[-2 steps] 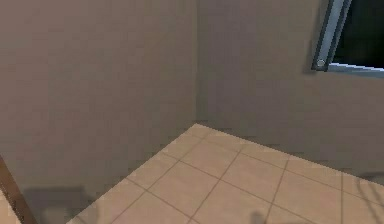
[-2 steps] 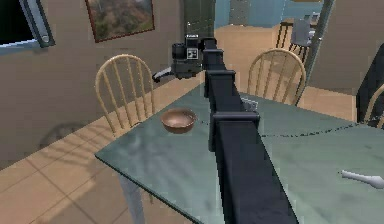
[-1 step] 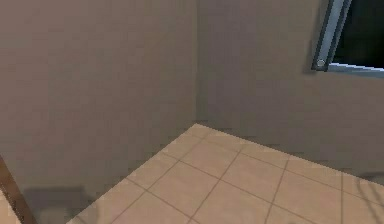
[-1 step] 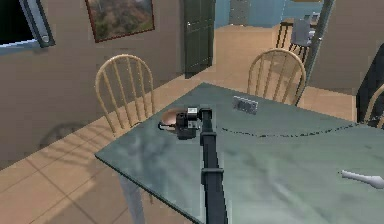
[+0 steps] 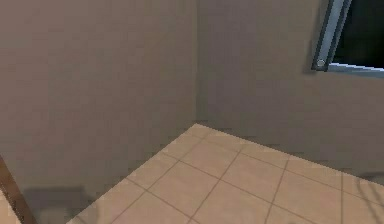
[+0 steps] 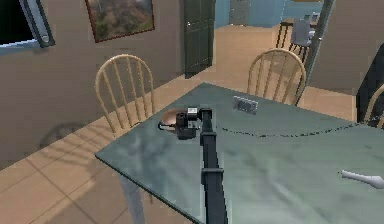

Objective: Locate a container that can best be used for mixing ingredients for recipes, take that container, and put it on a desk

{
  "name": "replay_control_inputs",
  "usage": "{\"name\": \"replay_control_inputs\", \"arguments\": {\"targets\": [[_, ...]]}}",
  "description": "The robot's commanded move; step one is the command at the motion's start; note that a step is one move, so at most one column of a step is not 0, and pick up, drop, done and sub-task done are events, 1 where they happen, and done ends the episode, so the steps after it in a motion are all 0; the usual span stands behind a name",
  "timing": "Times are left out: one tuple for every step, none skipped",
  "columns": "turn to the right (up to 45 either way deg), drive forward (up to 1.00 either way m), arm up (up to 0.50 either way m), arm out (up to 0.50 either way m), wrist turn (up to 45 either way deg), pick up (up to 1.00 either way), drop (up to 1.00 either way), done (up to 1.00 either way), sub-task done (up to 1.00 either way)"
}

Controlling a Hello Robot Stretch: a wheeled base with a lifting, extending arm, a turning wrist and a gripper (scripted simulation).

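In the arm side view my arm [image 6: 210, 170] rises from the bottom edge over a grey-green table [image 6: 290, 160]. The gripper [image 6: 174, 124] is near the table's far left corner. A small roundish pale and brown thing [image 6: 163, 121] sits at the fingers, over the tabletop. Its shape is too small to name. I cannot tell whether the gripper holds anything.
Wooden chairs stand at the table's far left [image 6: 125, 85], far side [image 6: 277, 72] and right edge [image 6: 376, 100]. A small grey object [image 6: 245, 103] and a white utensil [image 6: 362, 178] lie on the table. A dark door [image 6: 198, 35] is beyond. The forward view has a wall corner, tiled floor [image 5: 230, 180] and a window [image 5: 355, 35].
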Motion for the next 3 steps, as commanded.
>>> {"name": "replay_control_inputs", "arguments": {"targets": [[0.0, 0.0, 0.1, 0.0, 0.0, 0.0, 0.0, 0.0, 0.0], [0.0, 0.0, 0.14, 0.0, 0.0, 0.0, 0.0, 0.0, 0.0], [0.0, 0.0, 0.0, 0.0, -45.0, 0.0, 0.0, 0.0, 0.0]]}}
